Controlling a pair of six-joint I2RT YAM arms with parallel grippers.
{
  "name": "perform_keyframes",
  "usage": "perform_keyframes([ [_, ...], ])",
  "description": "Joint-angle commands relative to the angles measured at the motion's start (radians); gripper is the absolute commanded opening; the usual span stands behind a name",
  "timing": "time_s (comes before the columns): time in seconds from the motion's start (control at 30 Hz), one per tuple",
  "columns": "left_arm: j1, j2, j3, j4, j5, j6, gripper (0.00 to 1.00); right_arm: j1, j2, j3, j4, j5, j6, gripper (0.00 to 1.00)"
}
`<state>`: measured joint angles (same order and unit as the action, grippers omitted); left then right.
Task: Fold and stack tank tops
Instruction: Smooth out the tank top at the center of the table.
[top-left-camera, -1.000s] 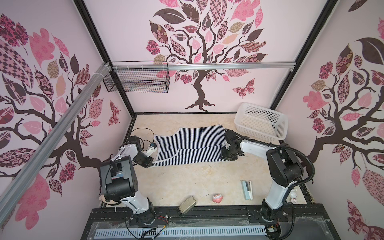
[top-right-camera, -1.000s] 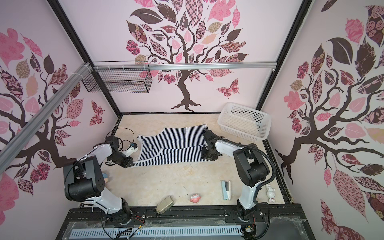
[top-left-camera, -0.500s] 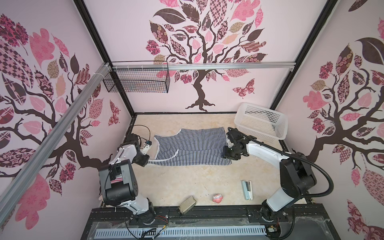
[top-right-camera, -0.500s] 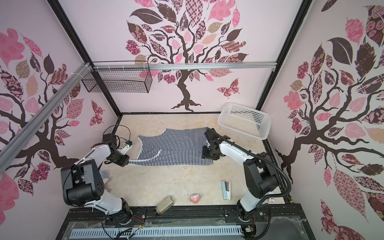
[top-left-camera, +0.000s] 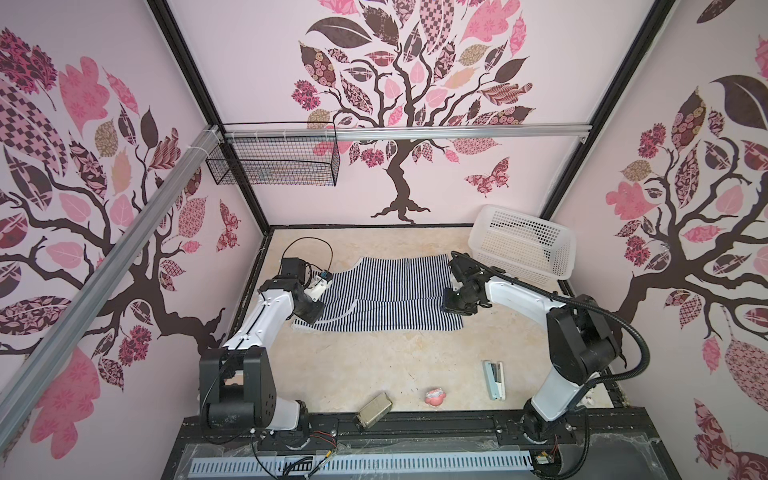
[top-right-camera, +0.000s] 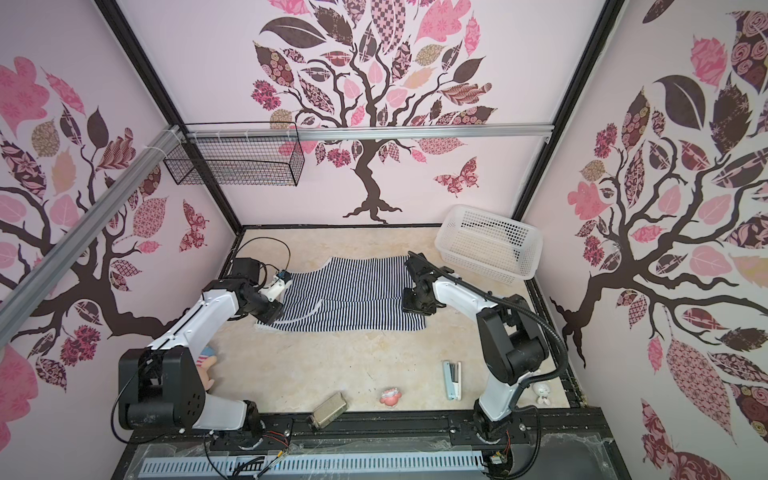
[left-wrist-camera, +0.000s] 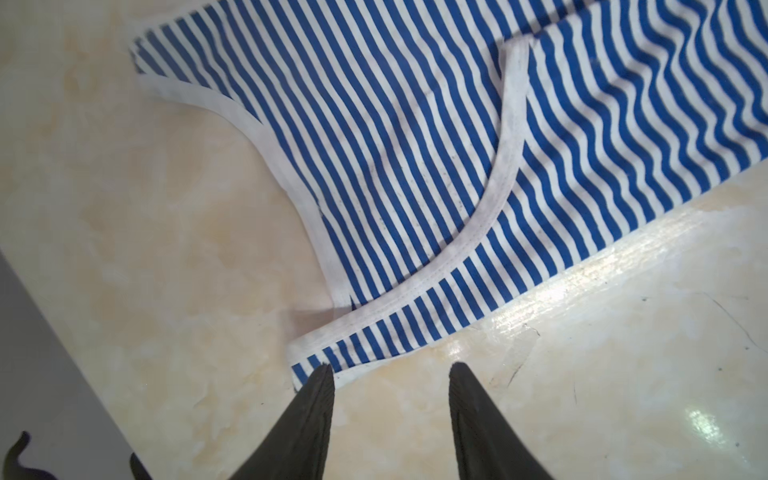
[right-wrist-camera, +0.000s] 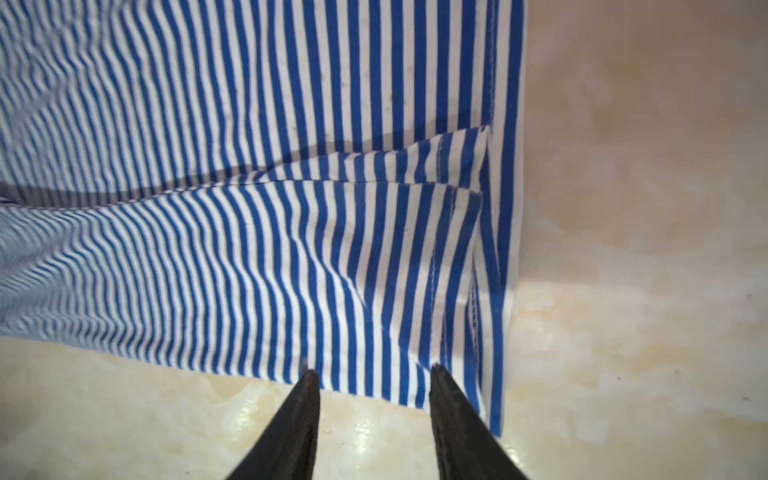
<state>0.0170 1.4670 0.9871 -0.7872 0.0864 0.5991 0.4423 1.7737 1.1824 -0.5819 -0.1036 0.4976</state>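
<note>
- The tank top (top-left-camera: 386, 295) lies flat on the table (top-left-camera: 395, 365), with its long axis running across from my left arm to my right. Its near long side looks already folded over onto the body.
- The strap end is on my left side and the hem is on my right. The cloth lies ahead of both tools, away from the arm bases.
- My left gripper (left-wrist-camera: 390, 370) has its jaws apart and holds nothing. One fingertip (left-wrist-camera: 322, 374) is at the strap's end.
- My right gripper (right-wrist-camera: 372, 374) is also spread and empty, with its tips at the near edge by the hem corner.
- I judge each arm is nearest its own end, so an end-to-end fold suits both.
- The white basket (top-left-camera: 515, 262) stands just beyond my right arm, and I see no cloth in it.
- I cannot tell what is in the wire basket (top-left-camera: 274, 170) on the back rail.
</note>
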Motion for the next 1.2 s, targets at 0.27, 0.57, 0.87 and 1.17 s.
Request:
perform_keyframes([
  [0.27, 0.0, 0.104, -0.096, 0.048, -0.017, 0.036, 0.48, -0.069, 0.098, 0.06, 0.012, 0.039, 0.003, 0.48],
  [0.57, 0.0, 0.161, -0.113, 0.096, -0.068, 0.033, 0.47, -0.069, 0.147, 0.118, 0.008, 0.03, -0.001, 0.45],
  [0.87, 0.0, 0.169, -0.117, 0.111, -0.084, 0.033, 0.47, -0.075, 0.181, 0.135, 0.016, 0.024, -0.005, 0.41],
  [1.17, 0.0, 0.174, -0.104, 0.107, -0.08, 0.017, 0.47, -0.074, 0.201, 0.15, 0.017, 0.002, -0.007, 0.24],
])
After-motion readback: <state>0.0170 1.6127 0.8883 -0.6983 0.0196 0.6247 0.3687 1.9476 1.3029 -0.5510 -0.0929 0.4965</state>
